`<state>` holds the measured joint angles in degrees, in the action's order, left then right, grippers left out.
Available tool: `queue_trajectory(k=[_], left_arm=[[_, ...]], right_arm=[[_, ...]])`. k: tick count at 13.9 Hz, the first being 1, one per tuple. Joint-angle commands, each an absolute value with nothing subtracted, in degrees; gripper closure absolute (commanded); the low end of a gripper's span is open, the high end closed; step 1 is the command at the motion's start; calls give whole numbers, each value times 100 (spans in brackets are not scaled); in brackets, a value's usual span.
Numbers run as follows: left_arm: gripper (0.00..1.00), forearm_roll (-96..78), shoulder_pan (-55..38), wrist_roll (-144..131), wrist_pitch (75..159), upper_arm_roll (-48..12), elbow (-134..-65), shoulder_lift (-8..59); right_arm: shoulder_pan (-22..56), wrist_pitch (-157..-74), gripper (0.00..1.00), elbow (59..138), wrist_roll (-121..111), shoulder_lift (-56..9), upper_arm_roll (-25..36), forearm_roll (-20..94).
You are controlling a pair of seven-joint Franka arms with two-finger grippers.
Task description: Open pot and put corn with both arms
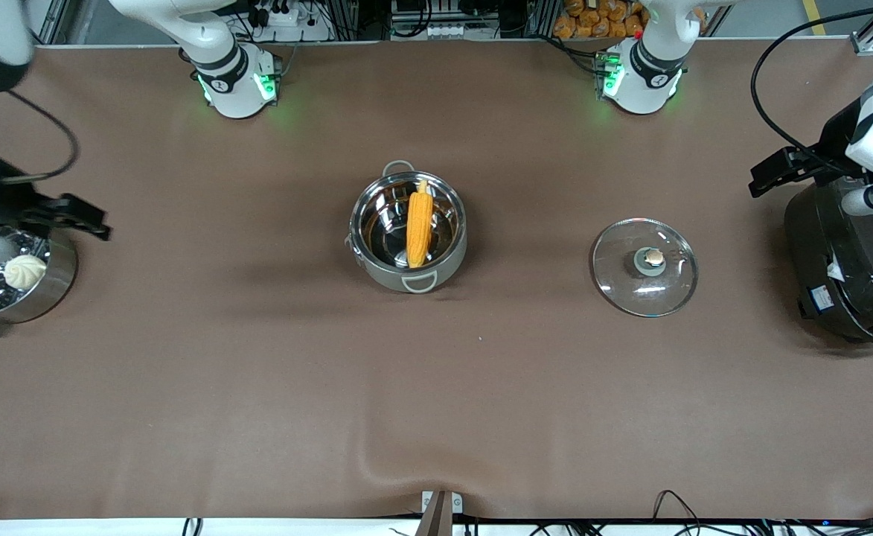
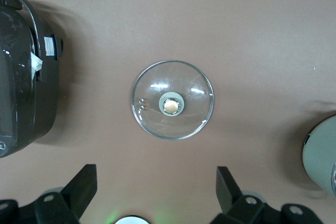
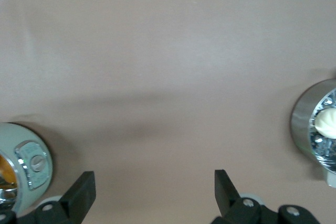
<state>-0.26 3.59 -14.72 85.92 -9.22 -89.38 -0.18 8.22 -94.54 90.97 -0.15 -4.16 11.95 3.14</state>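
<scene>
The rice cooker (image 1: pixel 849 268) runs off the front view's edge, and the left arm covers its top. The steamer pot (image 1: pixel 16 279) is also cut by that view's edge, partly under the right gripper (image 1: pixel 71 216). In the left wrist view only a sliver of the pot (image 2: pixel 321 153) shows. Both wrist views cut off their own gripper, leaving 2 jaw tips showing in each.
</scene>
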Motion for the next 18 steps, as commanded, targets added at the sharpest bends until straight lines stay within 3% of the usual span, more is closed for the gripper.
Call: queue_trajectory(k=[1,18], left_arm=[[0,-44,422,-1240,8534,-941,-9053,-176],[0,-9,422,-905,8499,-879,-8903,-88]], right_arm=[[650,-9413,0,9176,-289,-299,1134,335],[712,-8904,0,8833,-483,-141,1125,53]])
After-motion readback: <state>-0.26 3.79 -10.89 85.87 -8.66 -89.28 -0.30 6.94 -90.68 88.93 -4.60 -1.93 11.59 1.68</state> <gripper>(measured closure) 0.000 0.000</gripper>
